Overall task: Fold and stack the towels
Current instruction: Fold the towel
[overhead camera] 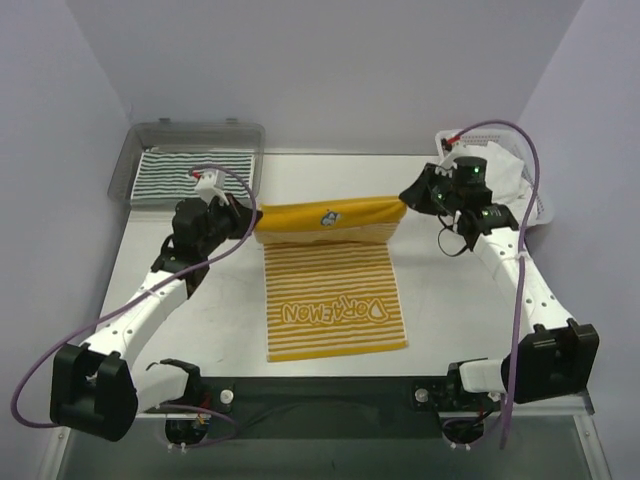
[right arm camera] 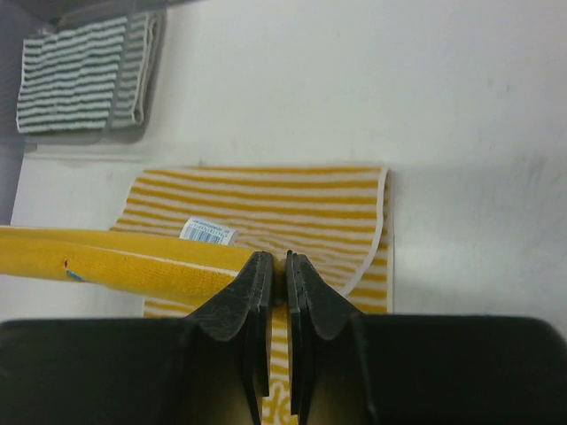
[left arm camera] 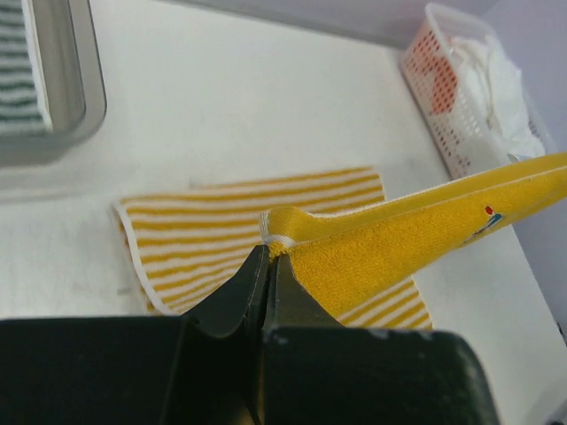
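The yellow towel (overhead camera: pixel 335 290) is soft, looped terry, a long rectangle striped yellow and white, with pale block lettering across its near end. Most of it lies flat in the middle of the smooth white table (overhead camera: pixel 470 300), while its far end, a plain yellow band with a small cartoon patch, is lifted and stretched taut between the two arms. The left gripper (left arm camera: pixel 267 252) is clenched on the left corner of that band, its dark fingers pinching the white hem. The right gripper (right arm camera: pixel 275 261) is pinched tight on the opposite corner, just beside a small barcode label (right arm camera: pixel 208 232). Both arms reach forward from the near edge with elbows splayed outward and wrists turned in to face each other, purple cables looping off them. At the far left corner a green striped towel (overhead camera: pixel 195 175) sits folded inside a clear grey tray (overhead camera: pixel 195 130). At the far right a white mesh basket (overhead camera: pixel 540 210) holds crumpled white cloth (overhead camera: pixel 505 170), though whether that is one towel or several I cannot tell
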